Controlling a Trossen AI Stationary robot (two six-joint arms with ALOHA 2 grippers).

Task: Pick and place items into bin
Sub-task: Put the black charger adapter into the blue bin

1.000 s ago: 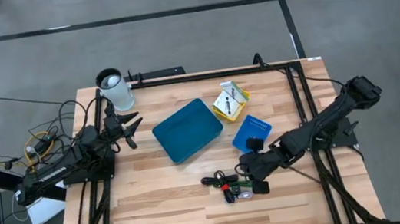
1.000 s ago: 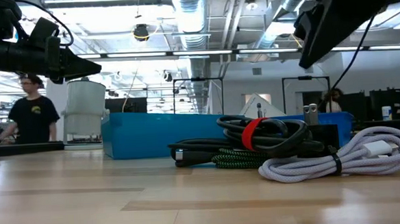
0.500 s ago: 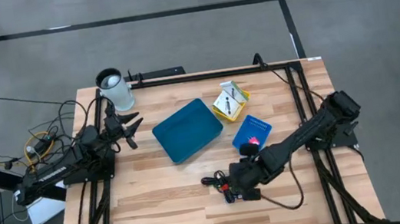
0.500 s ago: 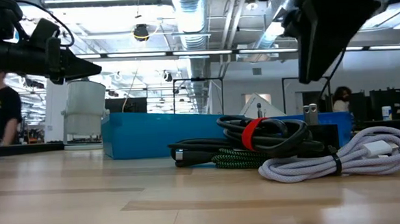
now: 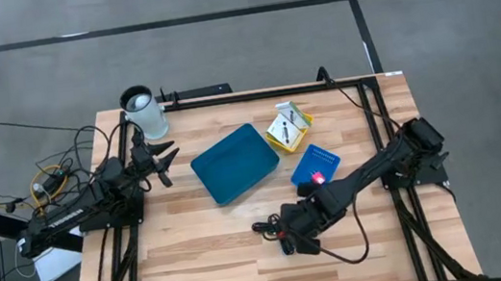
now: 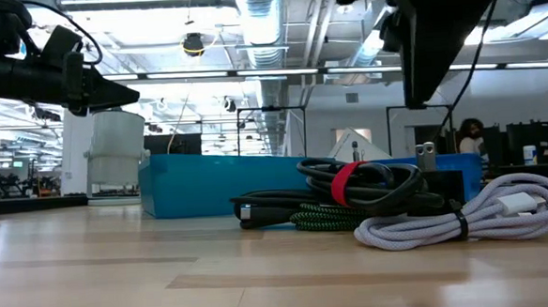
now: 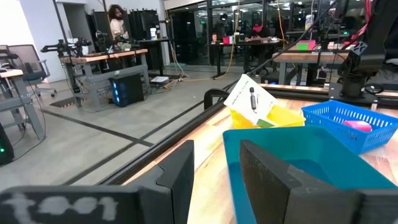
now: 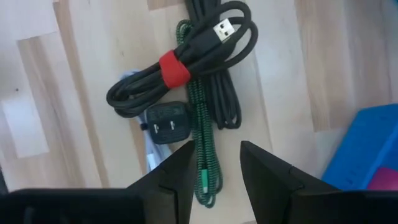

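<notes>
High view: right gripper [image 5: 292, 235] low over cable pile [image 5: 272, 228] at bench [image 5: 198, 254] front-centre; teal bin [image 5: 234, 162] mid-bench, well apart. Left gripper [image 5: 164, 159] parked near white cup [image 5: 144, 113].

Low view: black cable w/ red strap [image 6: 346, 183], green braided cable [image 6: 329, 218], white cable [image 6: 465, 214] bundled on bench, bin behind.

Left wrist: jaws parted, gripping nothing; bin ahead, blue basket [image 7: 348, 121] beyond.

Right wrist: jaws apart, empty, above black plug [image 8: 165, 118] and green cable; nothing grasped.
</notes>
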